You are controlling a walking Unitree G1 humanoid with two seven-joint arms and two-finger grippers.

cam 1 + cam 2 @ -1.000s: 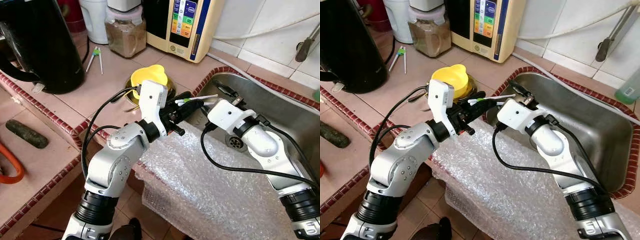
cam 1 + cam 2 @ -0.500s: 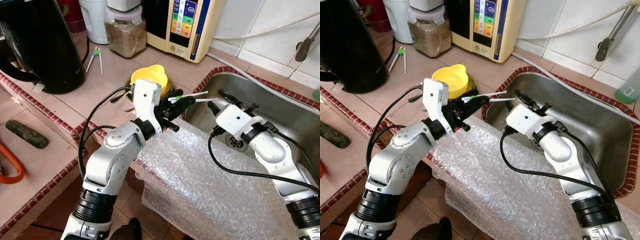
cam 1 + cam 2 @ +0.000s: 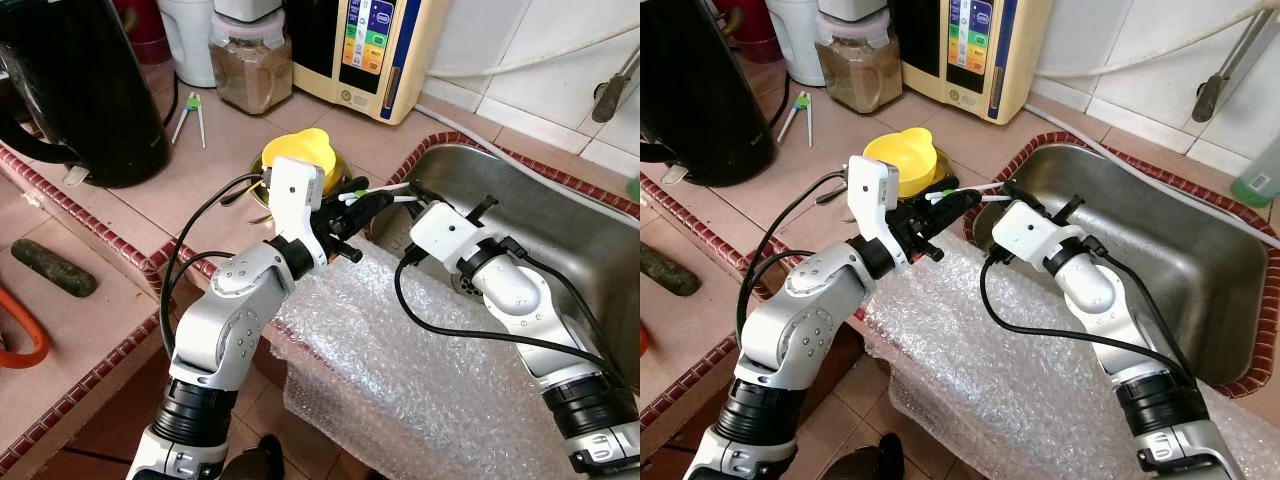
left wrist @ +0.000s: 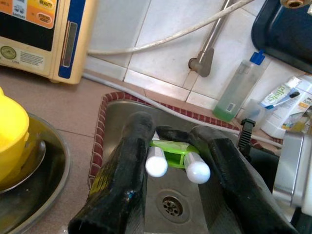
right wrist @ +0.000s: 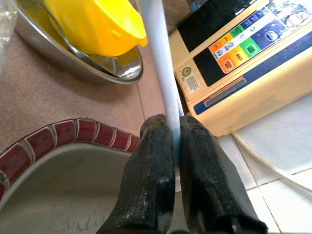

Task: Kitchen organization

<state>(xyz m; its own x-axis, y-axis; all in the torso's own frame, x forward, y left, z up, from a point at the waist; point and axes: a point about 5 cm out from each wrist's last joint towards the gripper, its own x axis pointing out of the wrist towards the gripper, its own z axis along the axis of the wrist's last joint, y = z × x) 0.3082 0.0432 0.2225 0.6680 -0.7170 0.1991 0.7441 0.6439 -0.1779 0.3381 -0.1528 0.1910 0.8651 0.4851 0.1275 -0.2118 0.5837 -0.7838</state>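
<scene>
A pair of white training chopsticks [image 3: 378, 192] joined by a green clip [image 4: 170, 146] is held level over the counter's edge beside the sink. My left gripper [image 3: 358, 206] is shut on them at the clip end, with both white stick ends [image 4: 157, 165] between its black fingers [image 4: 127, 165]. My right gripper [image 3: 412, 190] comes from the sink side and is shut on the far end of one white stick [image 5: 158, 73]. A yellow bowl [image 3: 295, 152] sits in a steel dish [image 5: 87, 58] just behind the chopsticks.
Bubble wrap [image 3: 420, 370] hangs over the counter's front edge below both arms. The steel sink [image 3: 570, 225] lies to the right. A black kettle [image 3: 80, 90], a jar [image 3: 250, 65], a water purifier [image 3: 370, 45] and another chopstick pair [image 3: 190, 112] stand on the tiled counter.
My right gripper pulled back from the chopsticks half a second ago, then moved left again and shut on the tip of one stick. The left gripper kept its hold.
</scene>
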